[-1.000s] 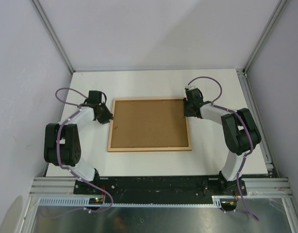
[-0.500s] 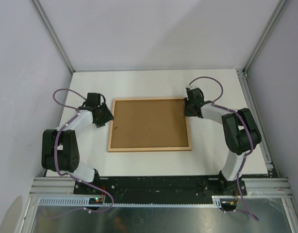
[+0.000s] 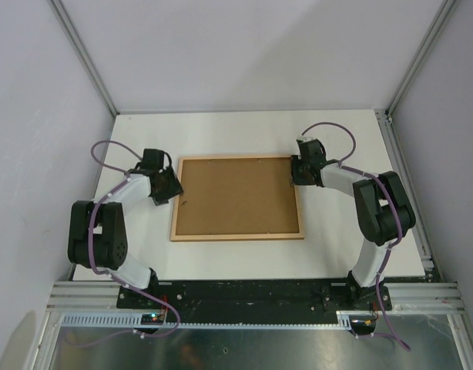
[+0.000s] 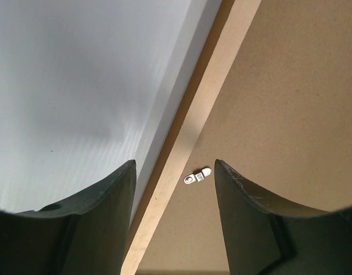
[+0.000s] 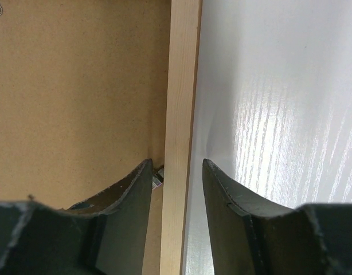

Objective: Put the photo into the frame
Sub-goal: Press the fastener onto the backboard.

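- Left tool at frame 9 o'clock rail: parted, empty, over clip.
- Right tool, 2 o'clock: parted astride rail, empty.
- Probably best: push clip outward into frame rail.

Left arm: white links, bulky black joint housings.
Right arm: same white-and-black build.
Cables: purple, one looping out along each arm, down to the base.
Bases: black.
Fingers: dark, smooth, inner edges curved; faint pale scuffs on one.
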